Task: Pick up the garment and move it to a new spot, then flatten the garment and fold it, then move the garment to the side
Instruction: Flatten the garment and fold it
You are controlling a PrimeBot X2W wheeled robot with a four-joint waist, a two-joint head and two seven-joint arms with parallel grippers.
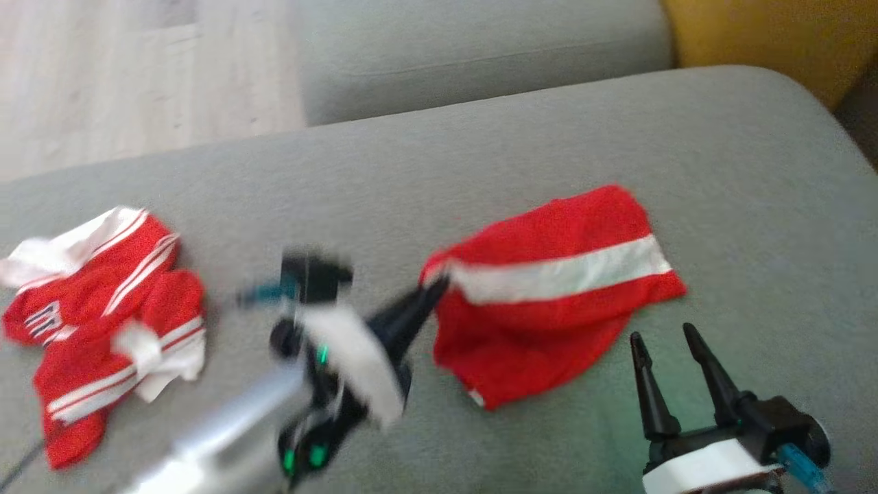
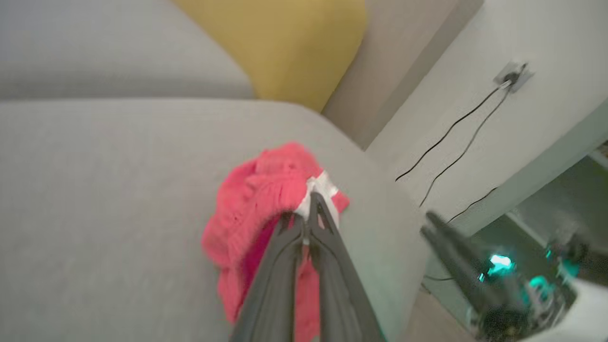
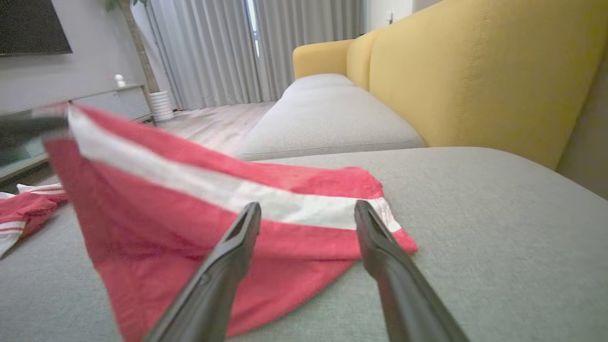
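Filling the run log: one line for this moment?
left gripper: shut on red garment corner, raised | right gripper: open, empty

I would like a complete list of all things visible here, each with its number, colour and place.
red garment with white band: one, red and white, middle of the near cushion, one corner pinched and raised
striped garment: one, red and white, crumpled at that cushion's left
seat cushions: two, grey, the near one under both garments
backrest: one, yellow, behind the cushions
curtains: one set, grey, far end
cables: two, black, on the white wall
left gripper: one, dark, shut on the banded garment's corner
right gripper: one, dark, open, by that garment's near edge
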